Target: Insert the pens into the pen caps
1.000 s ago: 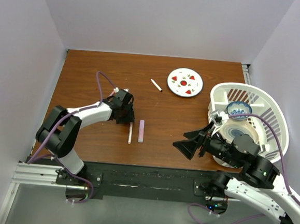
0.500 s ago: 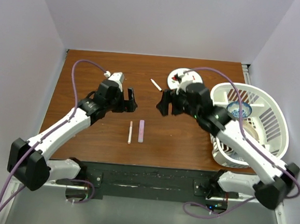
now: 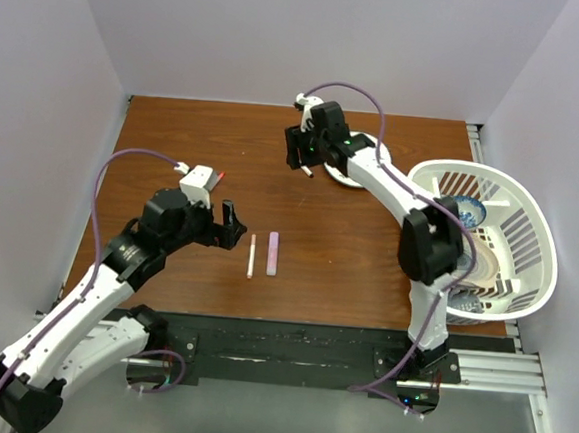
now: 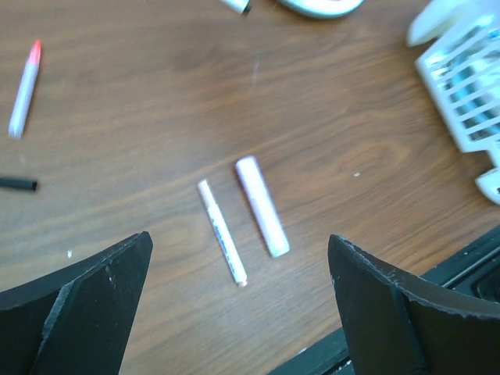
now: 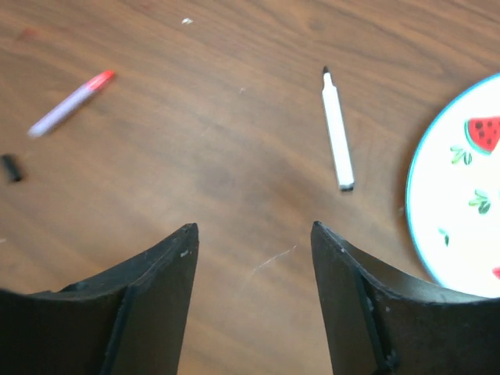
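Observation:
A thick pale pink marker [image 3: 273,253] and a thin white stick [image 3: 251,257] lie side by side mid-table; both show in the left wrist view, the marker [image 4: 262,205] and the stick [image 4: 222,232]. My left gripper [image 3: 233,224] is open and empty just left of them [image 4: 238,258]. A white pen with a dark tip [image 5: 337,129] lies beside the plate [image 5: 461,187]. My right gripper [image 3: 297,151] hovers over it, open and empty [image 5: 254,234]. A red-tipped pen [image 5: 70,103] and a tiny black cap [image 5: 11,167] lie farther left. No pale caps show.
A round white plate with red marks [image 3: 362,167] sits at the back, partly under my right arm. A white slatted basket [image 3: 508,244] holding bowls stands at the right edge. The black rail [image 3: 289,352] runs along the table's near edge.
My right arm has swung to the far side, above the dark-tipped pen by the plate. My left arm has risen higher above the table. The pens have not moved.

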Controlling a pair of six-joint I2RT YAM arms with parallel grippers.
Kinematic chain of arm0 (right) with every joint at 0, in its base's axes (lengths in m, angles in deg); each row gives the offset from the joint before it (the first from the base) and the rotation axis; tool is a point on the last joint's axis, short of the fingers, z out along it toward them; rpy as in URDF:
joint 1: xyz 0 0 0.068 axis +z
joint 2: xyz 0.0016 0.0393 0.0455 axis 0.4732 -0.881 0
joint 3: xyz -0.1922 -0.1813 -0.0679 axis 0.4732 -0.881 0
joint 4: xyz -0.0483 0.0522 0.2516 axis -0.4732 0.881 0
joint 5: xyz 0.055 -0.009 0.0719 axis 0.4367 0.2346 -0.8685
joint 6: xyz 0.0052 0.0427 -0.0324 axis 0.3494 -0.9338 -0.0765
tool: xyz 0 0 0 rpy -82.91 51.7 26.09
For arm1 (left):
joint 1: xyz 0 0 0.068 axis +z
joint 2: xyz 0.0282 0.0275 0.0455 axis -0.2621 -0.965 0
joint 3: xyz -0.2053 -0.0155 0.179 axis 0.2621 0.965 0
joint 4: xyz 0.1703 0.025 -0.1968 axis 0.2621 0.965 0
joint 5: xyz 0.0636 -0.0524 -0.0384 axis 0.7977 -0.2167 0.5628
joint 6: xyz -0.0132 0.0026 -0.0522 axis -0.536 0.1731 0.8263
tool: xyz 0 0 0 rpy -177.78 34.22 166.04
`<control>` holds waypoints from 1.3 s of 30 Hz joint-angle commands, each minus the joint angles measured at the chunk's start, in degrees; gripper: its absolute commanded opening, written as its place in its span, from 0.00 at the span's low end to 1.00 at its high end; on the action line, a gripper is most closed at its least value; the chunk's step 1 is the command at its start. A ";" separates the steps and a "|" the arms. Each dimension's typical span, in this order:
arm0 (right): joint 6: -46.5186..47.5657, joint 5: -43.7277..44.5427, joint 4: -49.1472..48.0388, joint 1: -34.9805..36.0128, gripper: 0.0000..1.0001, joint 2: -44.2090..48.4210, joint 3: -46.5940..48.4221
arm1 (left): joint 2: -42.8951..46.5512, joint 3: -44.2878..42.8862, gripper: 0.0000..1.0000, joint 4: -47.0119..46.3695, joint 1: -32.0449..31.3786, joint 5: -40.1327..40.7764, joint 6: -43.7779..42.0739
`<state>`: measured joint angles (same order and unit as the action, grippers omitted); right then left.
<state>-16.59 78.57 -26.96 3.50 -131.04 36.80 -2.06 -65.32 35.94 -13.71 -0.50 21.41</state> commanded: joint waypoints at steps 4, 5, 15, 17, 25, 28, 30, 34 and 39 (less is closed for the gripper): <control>7.57 5.27 8.46 -0.55 0.58 -19.01 21.54 | 5.20 1.15 1.00 -6.44 0.25 -2.11 -3.45; 7.57 5.71 8.38 -0.63 0.57 -20.17 23.56 | 5.20 0.97 1.00 -6.09 0.25 -1.59 -3.45; 11.70 5.54 6.45 -2.13 0.54 -24.75 25.69 | 8.53 0.71 1.00 -5.56 0.25 1.50 -4.15; 12.14 5.18 6.18 -2.30 0.54 -24.40 24.81 | 8.98 0.88 1.00 -5.65 0.25 1.85 -4.15; 13.55 2.81 3.45 -2.39 0.55 -21.24 22.87 | 8.89 0.97 1.00 -5.82 0.25 1.67 -4.24; 14.25 2.72 3.02 -2.57 0.55 -20.71 23.49 | 8.80 0.97 1.00 -5.74 0.25 1.67 -4.24; 14.60 1.58 2.66 -3.00 0.55 -20.97 24.02 | 8.72 0.97 1.00 -5.82 0.25 1.67 -4.24; 14.69 1.31 5.82 -3.97 0.57 -24.21 27.79 | 8.72 0.97 1.00 -5.74 0.25 1.67 -4.24; 14.95 0.35 6.00 -4.76 0.57 -25.45 27.71 | 9.07 1.06 1.00 -5.91 0.25 1.67 -4.24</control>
<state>-2.86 80.71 -21.17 -0.04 -156.07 61.94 6.58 -64.53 32.46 -13.69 0.55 18.81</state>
